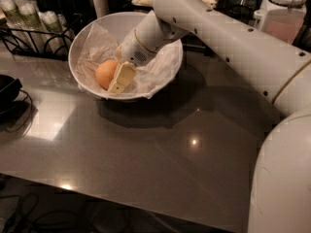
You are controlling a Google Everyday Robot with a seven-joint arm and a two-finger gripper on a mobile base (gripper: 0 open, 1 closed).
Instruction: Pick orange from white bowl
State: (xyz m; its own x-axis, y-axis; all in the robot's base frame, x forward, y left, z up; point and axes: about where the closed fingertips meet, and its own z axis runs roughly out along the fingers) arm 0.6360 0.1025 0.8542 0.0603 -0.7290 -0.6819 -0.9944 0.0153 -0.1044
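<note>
The orange (105,73) lies inside the white bowl (87,30), left of centre on crumpled white paper. The bowl stands at the back left of the grey table (160,144). My gripper (116,83) reaches down into the bowl from the right and sits right against the orange's right side. Its cream-coloured tip points down toward the bowl's front wall. The white arm stretches from the right edge of the view across to the bowl.
A black wire rack (29,33) with small bottles stands behind the bowl at the left. A white lidded jar (286,8) stands at the back right. A black object (7,93) with cables lies at the table's left edge.
</note>
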